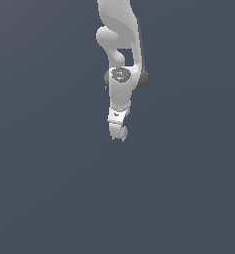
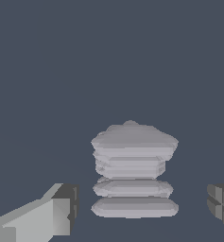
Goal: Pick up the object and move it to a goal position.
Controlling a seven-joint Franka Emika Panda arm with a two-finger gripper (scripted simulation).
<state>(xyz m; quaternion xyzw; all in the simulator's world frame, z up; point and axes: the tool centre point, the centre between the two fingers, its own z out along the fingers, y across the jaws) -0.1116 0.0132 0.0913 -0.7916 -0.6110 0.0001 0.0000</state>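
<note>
From my seat, the wrist view reads like this, left to right: one finger low at the edge, then the object in the middle, then the other finger at the far edge. My hand is spread wide, with clear gaps between each pad and the object, so nothing is pinched yet. The object sits squarely between the fingers, a pale lilac-grey stack of ridged rings under a broader rounded cap, rather like a short bolt. I judge the fingers are straddling it so that closing them would catch its ribbed sides evenly. In the exterior view the arm hangs straight down and the object shows as a tiny knob right at the fingertips, on the exterior view's right of them. The dark surface gives no shadow or edge, so I cannot tell whether the object rests on it. I see no goal marker, and no writing, label or brand anywhere.
</note>
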